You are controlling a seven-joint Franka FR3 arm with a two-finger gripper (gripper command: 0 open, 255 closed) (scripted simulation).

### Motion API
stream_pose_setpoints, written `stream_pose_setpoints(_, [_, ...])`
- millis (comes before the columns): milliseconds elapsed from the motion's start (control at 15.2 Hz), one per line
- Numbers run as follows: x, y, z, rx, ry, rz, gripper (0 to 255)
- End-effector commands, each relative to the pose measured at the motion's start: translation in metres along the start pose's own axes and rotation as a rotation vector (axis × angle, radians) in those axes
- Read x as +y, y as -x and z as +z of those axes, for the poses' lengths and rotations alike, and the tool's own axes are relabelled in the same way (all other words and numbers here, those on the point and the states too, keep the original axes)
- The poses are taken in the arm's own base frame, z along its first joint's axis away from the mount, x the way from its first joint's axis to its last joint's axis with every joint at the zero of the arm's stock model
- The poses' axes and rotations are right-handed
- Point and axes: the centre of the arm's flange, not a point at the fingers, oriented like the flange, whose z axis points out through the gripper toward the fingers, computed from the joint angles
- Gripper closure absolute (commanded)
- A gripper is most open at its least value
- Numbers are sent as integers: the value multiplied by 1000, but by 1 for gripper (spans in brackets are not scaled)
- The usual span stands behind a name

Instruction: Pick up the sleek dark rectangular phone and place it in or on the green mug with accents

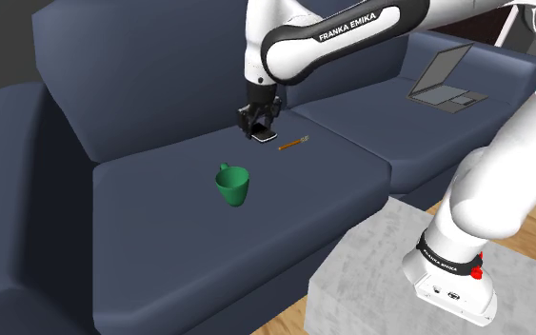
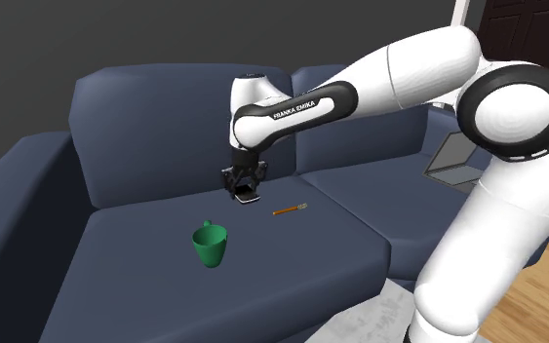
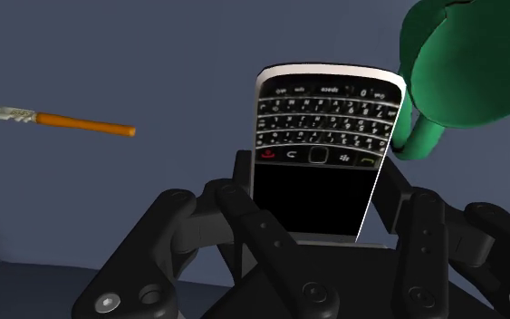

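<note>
My black gripper (image 3: 321, 217) is shut on a dark phone (image 3: 323, 149) with a keypad and a pale rim, clasped between the two fingers by its long sides. On the sofa seat the gripper (image 1: 257, 131) hangs just above the cushion, behind the green mug (image 1: 234, 185) and slightly toward the shoulder view's right. The phone's pale edge (image 2: 249, 197) shows under the gripper (image 2: 243, 187) in the second exterior view. The green mug (image 2: 210, 245) stands upright with its handle on the side. Beyond the phone lies the mug (image 3: 466, 63), its handle toward the gripper.
A dark blue sofa (image 1: 180, 238) carries everything. An orange-handled tool (image 1: 292, 144) lies on the cushion beside the gripper. An open grey laptop (image 1: 446, 81) rests on the far cushion. The grey stand (image 1: 370, 285) sits at the sofa's front.
</note>
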Motion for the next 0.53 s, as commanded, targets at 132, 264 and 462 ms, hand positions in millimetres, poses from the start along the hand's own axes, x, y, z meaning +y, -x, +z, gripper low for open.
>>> stream_pose_setpoints(132, [-53,1,0,0,0,2,255])
stream_pose_setpoints(264, [-79,1,0,0,0,2,255])
stream_pose_setpoints(462, [-117,2,-1,0,0,2,255])
